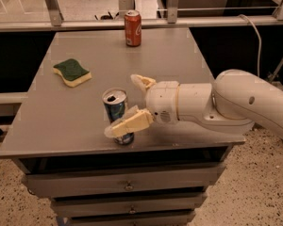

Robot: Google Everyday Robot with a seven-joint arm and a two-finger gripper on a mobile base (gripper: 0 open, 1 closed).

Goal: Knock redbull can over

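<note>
Redbull can tilting close to front edge of grey table, about midway along it. Slim blue body, silver top with dark opening showing; lower part hidden behind one finger. Two-finger gripper right at the can, reaching in from the right on a thick white arm. Pale fingers spread wide apart, clamped on nothing. Near finger slanted across front of can's lower half, tip past can's left side and low over tabletop; appears to touch the can, contact not certain. Far finger behind and right of can's top, small gap between. Can tilting between the two. Front edge of table just beside can's base, drawers below it. Bare tabletop left of can and behind it toward the middle. Green-and-yellow sponge flat at back left, well apart from can. Orange-red soda can upright at far edge, well apart. Right side of can taken up by gripper body and arm, which overhangs table's right front corner.
</note>
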